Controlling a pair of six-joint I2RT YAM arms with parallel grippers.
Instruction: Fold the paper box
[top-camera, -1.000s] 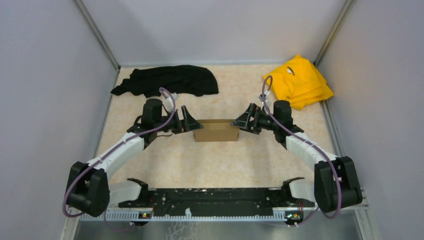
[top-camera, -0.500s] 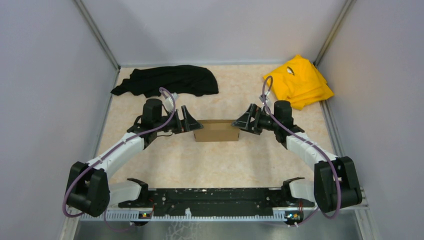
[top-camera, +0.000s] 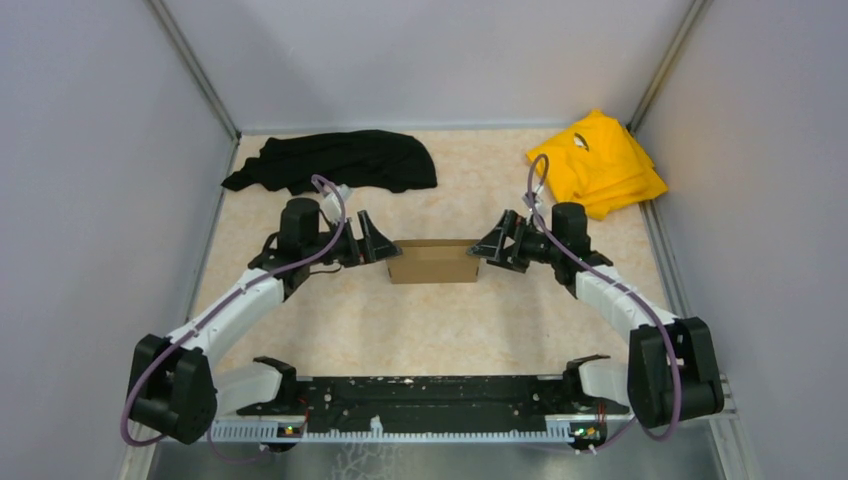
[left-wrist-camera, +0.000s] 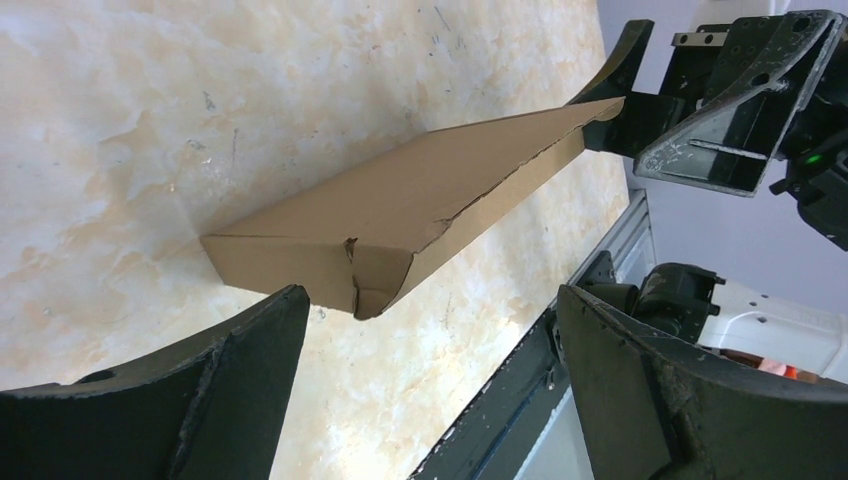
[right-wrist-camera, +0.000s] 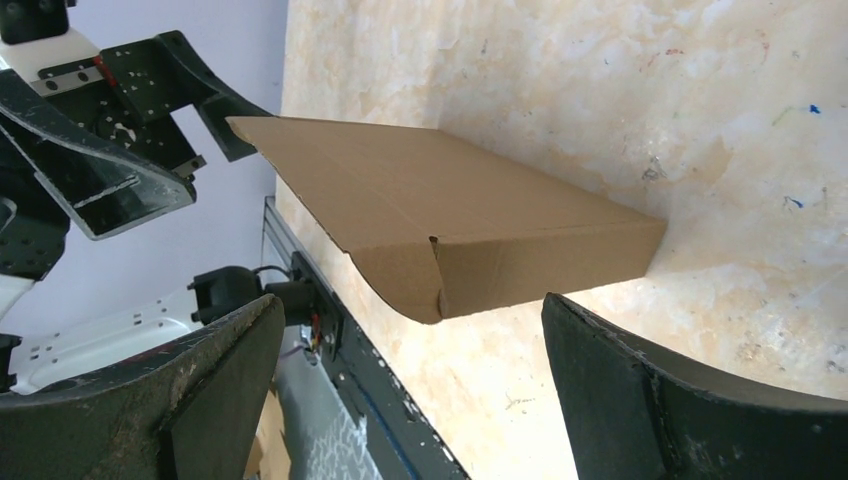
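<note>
The paper box (top-camera: 432, 262) is a shallow brown cardboard box standing upright in the middle of the table with its top open. My left gripper (top-camera: 372, 243) stands open just off the box's left end, and my right gripper (top-camera: 492, 247) stands open just off its right end. Neither touches the box. In the left wrist view the box (left-wrist-camera: 400, 215) lies ahead of my open left gripper (left-wrist-camera: 430, 305), its near end showing a creased corner flap. In the right wrist view the box (right-wrist-camera: 450, 200) lies ahead of my open right gripper (right-wrist-camera: 412, 305), with nothing between the fingers.
A black cloth (top-camera: 335, 162) lies at the back left and a yellow cloth (top-camera: 598, 163) at the back right. Grey walls close in the table on three sides. The black base rail (top-camera: 430, 395) runs along the near edge.
Both grippers have eased slightly outward from the box's ends, the left arm more visibly. The box has not moved.
</note>
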